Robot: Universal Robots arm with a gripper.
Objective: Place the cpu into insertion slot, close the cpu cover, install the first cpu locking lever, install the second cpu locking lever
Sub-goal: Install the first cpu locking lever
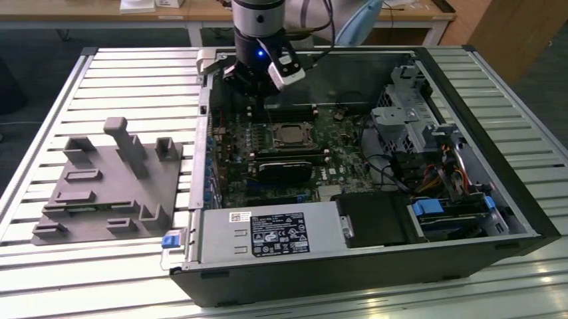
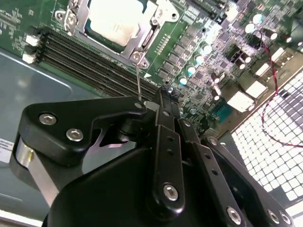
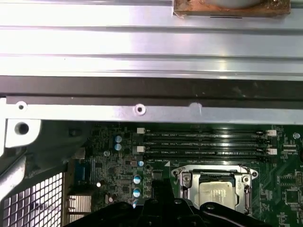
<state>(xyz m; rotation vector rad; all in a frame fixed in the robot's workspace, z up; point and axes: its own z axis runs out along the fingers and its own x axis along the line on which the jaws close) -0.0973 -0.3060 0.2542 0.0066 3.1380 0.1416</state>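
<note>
The cpu (image 2: 116,21) lies in the insertion slot (image 1: 273,141) on the green board, its silver-grey top showing through the cpu cover (image 2: 142,45), which lies flat around it. In the first wrist view the cpu (image 3: 215,191) sits in the same silver frame (image 3: 185,179). A thin wire locking lever (image 2: 138,78) rises from the socket's corner to my gripper (image 2: 163,94). The fingers look shut, and the lever's end passes behind them; whether it is pinched I cannot tell. In the exterior view my gripper (image 1: 257,100) hangs over the far side of the cpu (image 1: 286,136).
Long black memory slots (image 3: 203,142) run between the socket and the case wall (image 3: 142,85). A silver-grey power supply (image 1: 266,234), drive cages (image 1: 408,113) and cables fill the case. A grey fixture block (image 1: 106,186) stands on the slatted table at the exterior view's left.
</note>
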